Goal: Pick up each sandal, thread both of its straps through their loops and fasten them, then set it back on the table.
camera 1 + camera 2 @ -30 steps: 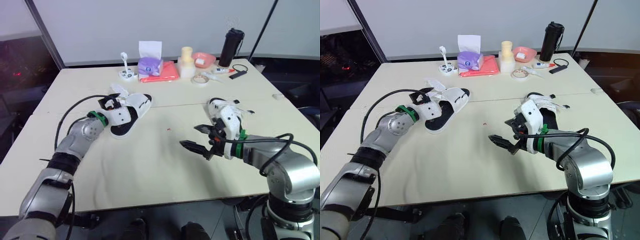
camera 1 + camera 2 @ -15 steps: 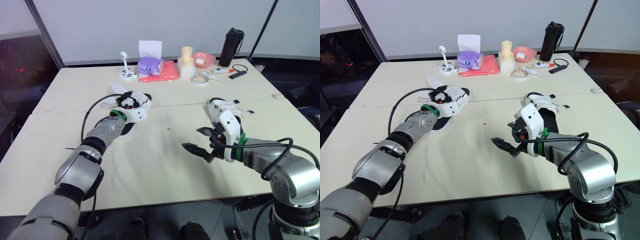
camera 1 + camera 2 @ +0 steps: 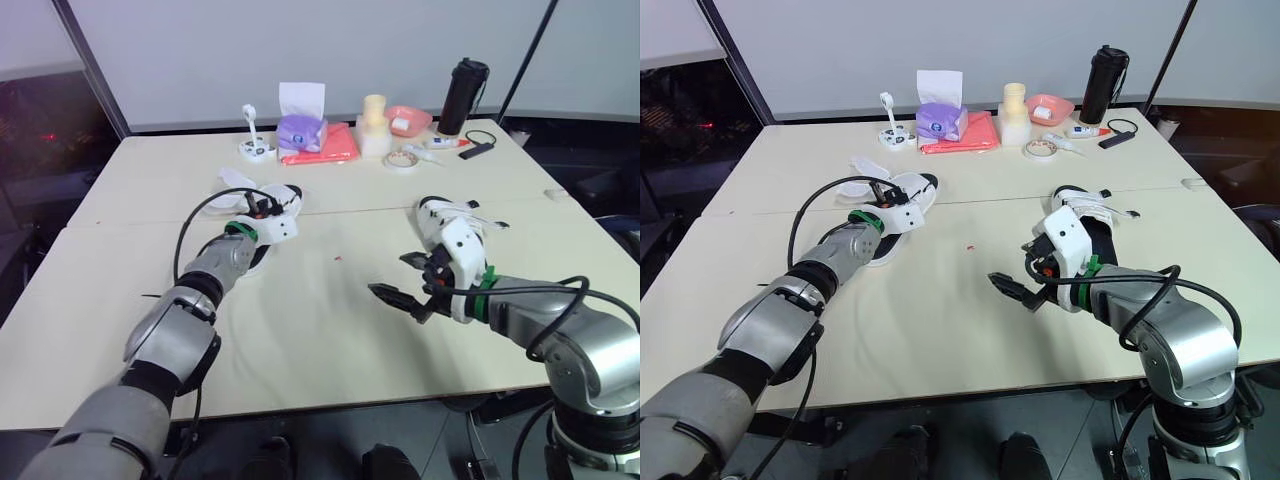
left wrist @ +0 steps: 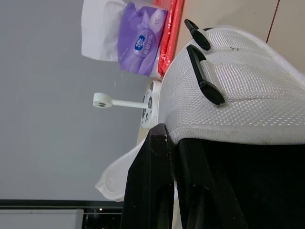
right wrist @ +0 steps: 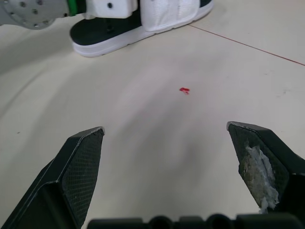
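Observation:
Two white-strapped sandals with black soles lie on the cream table [image 3: 300, 320]. The left sandal [image 3: 908, 192] is at the table's middle left, and my left gripper [image 3: 262, 206] is at its near side. In the left wrist view that gripper [image 4: 174, 136] is shut, its fingers [image 4: 155, 181] pinching the edge of the white mesh strap [image 4: 228, 90], which carries two black loops [image 4: 205, 86]. The right sandal [image 3: 450, 222] lies behind my right wrist. My right gripper [image 3: 390, 275] hovers open over bare table, its fingers [image 5: 81, 157] spread wide with nothing between them.
Along the far edge stand a purple tissue pack [image 3: 300, 130], a red cloth [image 3: 325, 145], a cream cylinder [image 3: 373, 125], a pink bowl [image 3: 408, 118], a tape roll [image 3: 402, 160] and a black bottle [image 3: 463, 95]. A small red speck [image 5: 184, 90] lies mid-table.
My left arm moved right and down to the left sandal and its gripper closed on the strap's edge. The right gripper stayed open and barely shifted.

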Action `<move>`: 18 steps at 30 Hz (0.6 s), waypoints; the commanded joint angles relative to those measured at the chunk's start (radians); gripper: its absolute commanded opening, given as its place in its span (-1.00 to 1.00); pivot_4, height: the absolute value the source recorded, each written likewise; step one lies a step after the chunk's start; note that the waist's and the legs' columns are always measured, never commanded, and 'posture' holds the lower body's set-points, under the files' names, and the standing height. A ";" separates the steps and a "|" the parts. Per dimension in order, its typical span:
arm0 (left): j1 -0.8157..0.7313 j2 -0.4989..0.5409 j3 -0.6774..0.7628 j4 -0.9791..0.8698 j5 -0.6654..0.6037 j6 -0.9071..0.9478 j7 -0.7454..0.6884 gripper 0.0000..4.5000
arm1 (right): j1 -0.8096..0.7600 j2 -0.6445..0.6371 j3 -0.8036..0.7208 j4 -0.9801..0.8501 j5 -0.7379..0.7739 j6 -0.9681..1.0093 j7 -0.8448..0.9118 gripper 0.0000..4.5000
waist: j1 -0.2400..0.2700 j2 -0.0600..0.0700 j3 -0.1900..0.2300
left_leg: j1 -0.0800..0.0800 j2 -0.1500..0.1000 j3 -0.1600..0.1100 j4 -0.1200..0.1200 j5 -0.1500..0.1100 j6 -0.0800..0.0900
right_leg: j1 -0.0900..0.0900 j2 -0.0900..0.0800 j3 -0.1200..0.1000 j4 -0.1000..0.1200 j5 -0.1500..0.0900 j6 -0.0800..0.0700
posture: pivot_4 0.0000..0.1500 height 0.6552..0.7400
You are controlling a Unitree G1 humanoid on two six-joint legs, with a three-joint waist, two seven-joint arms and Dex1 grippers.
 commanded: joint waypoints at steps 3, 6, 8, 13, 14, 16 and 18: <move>-0.012 0.020 0.008 -0.045 -0.027 -0.209 -0.015 -0.98 | -0.015 -0.025 -0.020 -0.021 0.027 -0.029 -0.014 1.00 | 0.003 -0.001 0.000 | -0.001 0.000 0.000 0.000 0.000 0.000 | 0.000 0.000 0.000 0.000 0.000 0.000 | 1.00 1.00; -0.001 0.041 0.006 -0.086 -0.060 -0.450 -0.120 -0.98 | -0.032 -0.050 -0.043 -0.002 0.037 -0.038 -0.010 1.00 | 0.005 -0.001 0.001 | -0.003 0.000 0.000 0.000 0.000 0.000 | -0.002 0.000 0.000 -0.001 0.000 0.000 | 1.00 1.00; 0.006 0.055 0.000 -0.106 -0.079 -0.593 -0.195 -0.98 | -0.042 -0.071 -0.059 0.017 0.043 -0.051 -0.004 1.00 | 0.006 -0.001 0.001 | -0.004 0.000 0.000 0.000 0.000 0.000 | -0.003 0.000 0.000 -0.001 0.000 0.000 | 1.00 1.00; 0.011 0.095 -0.030 -0.154 -0.096 -0.888 -0.346 -0.98 | -0.058 -0.135 -0.102 0.068 0.055 -0.091 0.022 1.00 | -0.001 -0.002 0.001 | -0.008 0.000 0.000 0.000 0.000 0.000 | -0.008 0.000 0.000 -0.001 0.000 -0.001 | 1.00 1.00; 0.012 0.098 -0.037 -0.157 -0.106 -0.935 -0.383 -0.98 | -0.061 -0.153 -0.112 0.079 0.058 -0.099 0.030 1.00 | -0.003 -0.002 0.001 | -0.008 0.000 0.000 0.000 0.000 0.000 | -0.008 0.000 0.000 -0.001 0.000 -0.001 | 1.00 1.00; 0.015 0.103 -0.051 -0.170 -0.127 -1.022 -0.441 -0.98 | -0.062 -0.191 -0.129 0.100 0.063 -0.118 0.045 1.00 | -0.005 -0.002 0.001 | -0.008 0.000 0.001 0.000 0.000 0.000 | -0.008 0.000 0.000 -0.001 0.000 -0.001 | 1.00 1.00; 0.023 0.110 -0.070 -0.182 -0.137 -1.095 -0.485 -0.98 | -0.058 -0.220 -0.137 0.114 0.066 -0.135 0.054 1.00 | -0.004 -0.002 0.001 | -0.008 0.000 0.001 0.000 0.000 0.000 | -0.008 0.000 0.000 -0.001 0.000 -0.001 | 1.00 1.00</move>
